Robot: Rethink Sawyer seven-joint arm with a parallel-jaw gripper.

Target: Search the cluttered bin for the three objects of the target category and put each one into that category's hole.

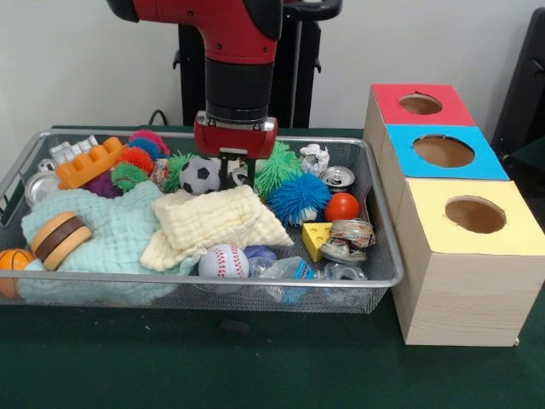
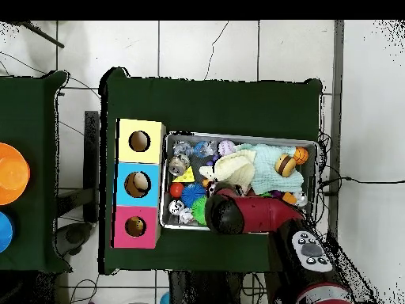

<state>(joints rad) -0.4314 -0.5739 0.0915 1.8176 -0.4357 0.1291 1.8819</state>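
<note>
The wire mesh bin (image 1: 213, 285) is full of clutter; it also shows in the overhead view (image 2: 241, 136). My gripper (image 1: 236, 175) hangs low over the bin's back middle, open and empty, between a soccer ball (image 1: 199, 175) and a green spiky ball (image 1: 277, 166), just behind a yellow cloth (image 1: 213, 223). A baseball (image 1: 223, 262), a basketball (image 1: 13, 260) and a red ball (image 1: 342, 206) lie in the bin. In the overhead view my arm (image 2: 253, 215) hides the gripper. Three boxes with holes stand beside the bin: red top (image 1: 421, 104), blue top (image 1: 443, 152), yellow top (image 1: 473, 215).
The bin also holds a mint cloth (image 1: 111, 239), a toy burger (image 1: 60, 239), an orange brick (image 1: 89, 164), a blue spiky ball (image 1: 300, 198), a cheese wedge (image 1: 317, 239), a can (image 1: 337, 177) and a crushed can (image 1: 349, 239).
</note>
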